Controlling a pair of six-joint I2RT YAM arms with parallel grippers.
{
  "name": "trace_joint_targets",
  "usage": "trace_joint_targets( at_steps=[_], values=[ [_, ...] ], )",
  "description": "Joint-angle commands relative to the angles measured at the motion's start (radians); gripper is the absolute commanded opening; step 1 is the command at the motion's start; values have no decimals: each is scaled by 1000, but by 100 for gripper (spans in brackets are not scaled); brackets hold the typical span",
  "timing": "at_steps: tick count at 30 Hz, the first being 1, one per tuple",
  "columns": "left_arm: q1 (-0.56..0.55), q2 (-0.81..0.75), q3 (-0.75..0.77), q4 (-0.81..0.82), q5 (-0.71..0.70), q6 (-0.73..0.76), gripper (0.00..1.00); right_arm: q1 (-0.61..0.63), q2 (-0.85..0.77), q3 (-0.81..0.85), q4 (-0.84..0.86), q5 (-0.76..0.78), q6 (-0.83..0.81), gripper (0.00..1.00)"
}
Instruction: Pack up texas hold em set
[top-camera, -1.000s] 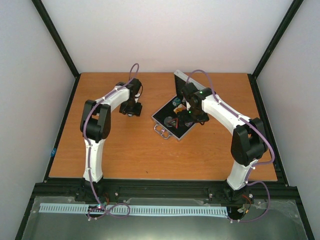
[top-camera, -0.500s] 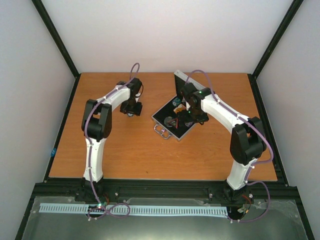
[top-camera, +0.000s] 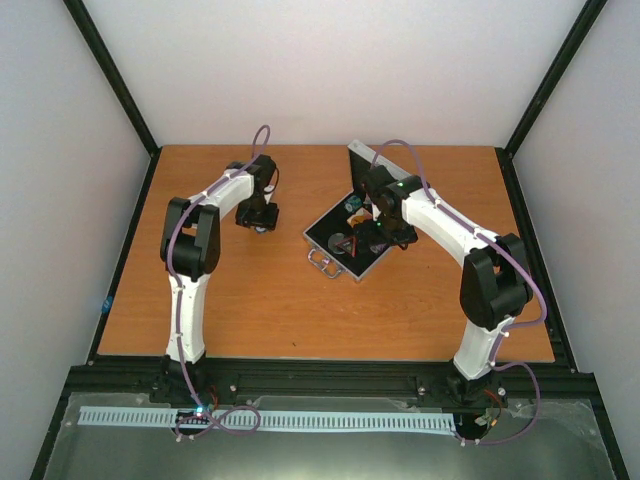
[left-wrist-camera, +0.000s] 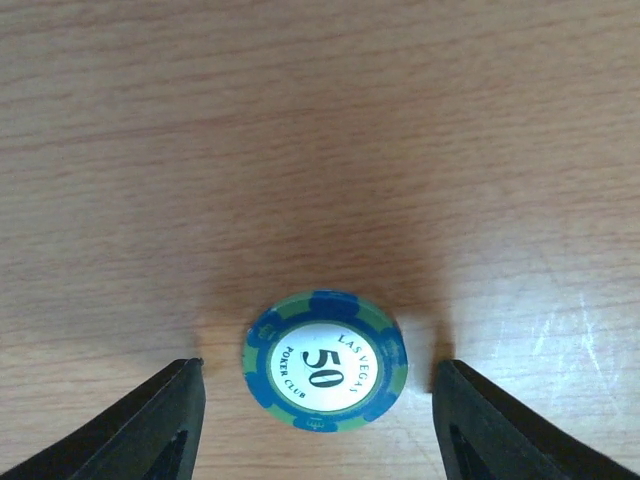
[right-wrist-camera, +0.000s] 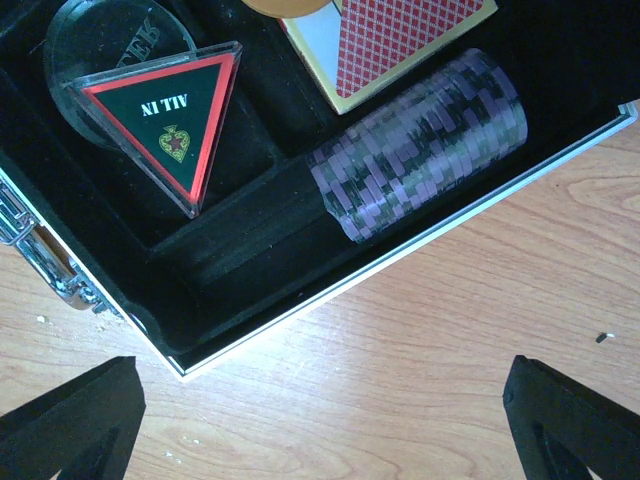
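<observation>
At the left of the top view, the left gripper (top-camera: 257, 221) is hanging low over the table (top-camera: 250, 310), well apart from the case (right-wrist-camera: 420, 250). In its wrist view a blue-green "50" chip (left-wrist-camera: 325, 360) is lying flat on the wood between the fingers (left-wrist-camera: 150, 425), which are standing spread, one on each side of it and neither touching it. Further right, at the centre of the top view, the case is lying open with its lid (top-camera: 362, 160) standing up at the back. It is already holding a purple stack (right-wrist-camera: 420, 140), the cards (right-wrist-camera: 400, 40), the triangle (right-wrist-camera: 170, 115) and a clear disc (right-wrist-camera: 110, 40). The right gripper (right-wrist-camera: 320, 400) is hovering over the case's edge, spread wide and carrying nothing. The danger is probably sitting on the left: the chip is thin and flat, so fingers closing too high may be skating over it, or closing off-centre may be flicking it away or tipping it onto its edge to roll. On the right, an arm dropping carelessly could be nudging the case or knocking the lid down.
</observation>
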Motion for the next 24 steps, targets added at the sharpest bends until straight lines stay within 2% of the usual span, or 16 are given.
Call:
trace_joint_targets(
  at_steps=[1, 4, 13, 24],
  values=[
    [8, 30, 32, -1, 32, 18, 64, -8, 12, 9, 1, -2, -8, 100],
    [7, 37, 32, -1, 48, 18, 57, -7, 12, 8, -1, 1, -10, 100],
    [8, 52, 11, 3, 56, 8, 49, -8, 12, 12, 0, -3, -7, 100],
    [7, -4, -4, 10, 38, -2, 37, -7, 9, 8, 2, -6, -5, 100]
  ],
)
